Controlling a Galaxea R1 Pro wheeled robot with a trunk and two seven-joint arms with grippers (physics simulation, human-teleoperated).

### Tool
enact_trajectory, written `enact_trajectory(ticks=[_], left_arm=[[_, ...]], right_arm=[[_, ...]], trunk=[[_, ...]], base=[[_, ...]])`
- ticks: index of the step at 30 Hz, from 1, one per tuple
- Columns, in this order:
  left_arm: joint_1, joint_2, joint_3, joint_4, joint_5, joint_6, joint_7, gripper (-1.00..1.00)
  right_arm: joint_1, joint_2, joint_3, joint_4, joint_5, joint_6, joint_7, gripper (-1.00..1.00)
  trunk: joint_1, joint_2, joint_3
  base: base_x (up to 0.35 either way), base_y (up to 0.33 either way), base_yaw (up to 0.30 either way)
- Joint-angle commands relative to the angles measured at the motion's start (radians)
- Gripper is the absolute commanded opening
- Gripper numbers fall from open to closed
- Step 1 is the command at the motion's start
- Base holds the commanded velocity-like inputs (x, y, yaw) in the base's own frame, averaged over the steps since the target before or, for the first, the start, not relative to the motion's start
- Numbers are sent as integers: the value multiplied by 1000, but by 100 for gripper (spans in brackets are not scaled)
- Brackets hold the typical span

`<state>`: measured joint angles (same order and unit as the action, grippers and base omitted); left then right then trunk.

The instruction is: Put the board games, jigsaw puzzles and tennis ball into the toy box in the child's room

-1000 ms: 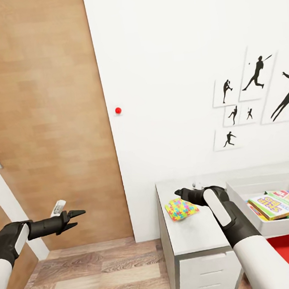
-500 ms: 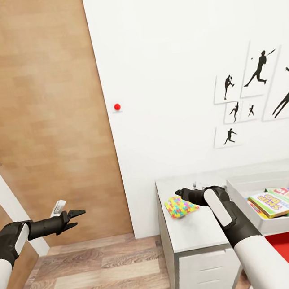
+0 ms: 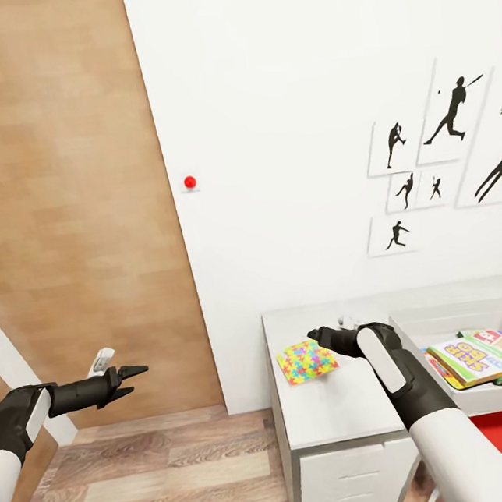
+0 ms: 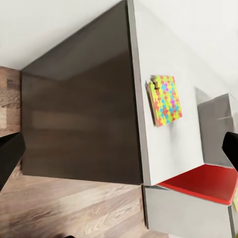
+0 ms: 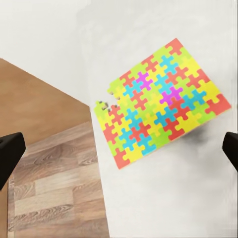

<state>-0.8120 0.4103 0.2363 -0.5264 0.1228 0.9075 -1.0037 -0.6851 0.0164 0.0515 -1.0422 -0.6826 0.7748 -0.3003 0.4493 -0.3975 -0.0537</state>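
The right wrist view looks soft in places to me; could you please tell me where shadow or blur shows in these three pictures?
Right wrist view: the jigsaw puzzle is sharp, with a faint smudgy shadow on the table beside it; the dark fingertips at the edges are blurred. Left wrist view: soft all over, with the table's side panel dark. Head view: evenly lit, no glare on the white wall.

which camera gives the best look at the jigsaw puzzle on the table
The right wrist view: the jigsaw puzzle is large there, with single pieces distinct. The head view and left wrist view show it small on the table.
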Motion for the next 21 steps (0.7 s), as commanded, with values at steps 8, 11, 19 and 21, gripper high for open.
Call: enact_trajectory(ticks=[8,11,19,21], left_arm=[[-1,-3,1,0,1,5,17,100],[-2,-4,1,0,1,5,20,100],[-1,-5,1,0,1,-1,69,100],[-2,-6,1,0,1,-6,94,100]], right_arm=[[-1,-23,1,-1,-12,1,-13,100],[-1,-26,1,-1,-12,1,-14,100],[-1,-33,1,-1,-11,-4,-15,100],[-1,-34,1,-1,-11,-8,-15,100]], trunk=[[1,-2,-16],[1,-2,-20],[1,-2,-34],[1,-2,-37]], base=[[24,-29,0],[63,-64,0],[141,-153,0],[91,-101,0]])
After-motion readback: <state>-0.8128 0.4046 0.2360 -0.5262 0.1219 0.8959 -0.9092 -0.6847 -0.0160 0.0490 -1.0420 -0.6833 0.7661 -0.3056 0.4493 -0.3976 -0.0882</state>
